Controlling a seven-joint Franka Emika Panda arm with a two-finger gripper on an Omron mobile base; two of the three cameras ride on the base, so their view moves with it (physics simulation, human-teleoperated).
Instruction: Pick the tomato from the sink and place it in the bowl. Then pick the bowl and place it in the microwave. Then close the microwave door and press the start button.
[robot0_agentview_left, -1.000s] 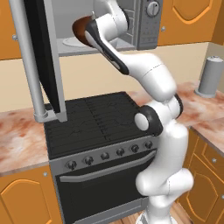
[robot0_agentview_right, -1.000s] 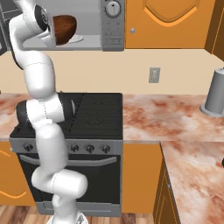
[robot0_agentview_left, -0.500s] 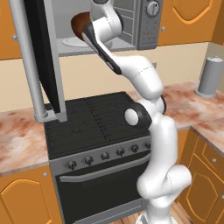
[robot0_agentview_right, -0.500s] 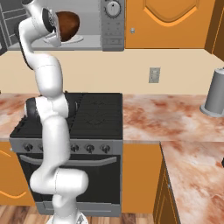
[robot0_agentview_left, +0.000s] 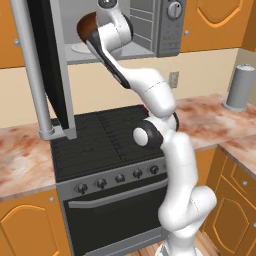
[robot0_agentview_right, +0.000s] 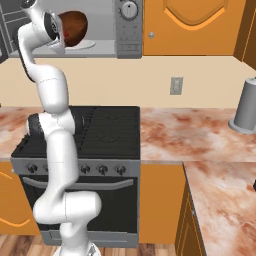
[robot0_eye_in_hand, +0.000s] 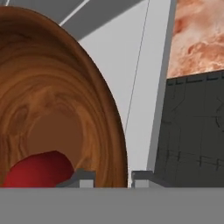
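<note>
Inside the microwave (robot0_agentview_right: 107, 30), the bowl (robot0_agentview_right: 75, 27) now sits deeper.

Both base cameras looked forward from behind the arm, sharing the grey boxy microwave (robot0_agentview_left: 150, 27) (robot0_agentview_right: 112, 27); the hand camera sat close over the dark brown wooden bowl (robot0_eye_in_hand: 57, 109).

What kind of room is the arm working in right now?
A home kitchen, rendered: a black stove with knobs, marbled counters, orange cabinets, and an open microwave above the stove.
</note>
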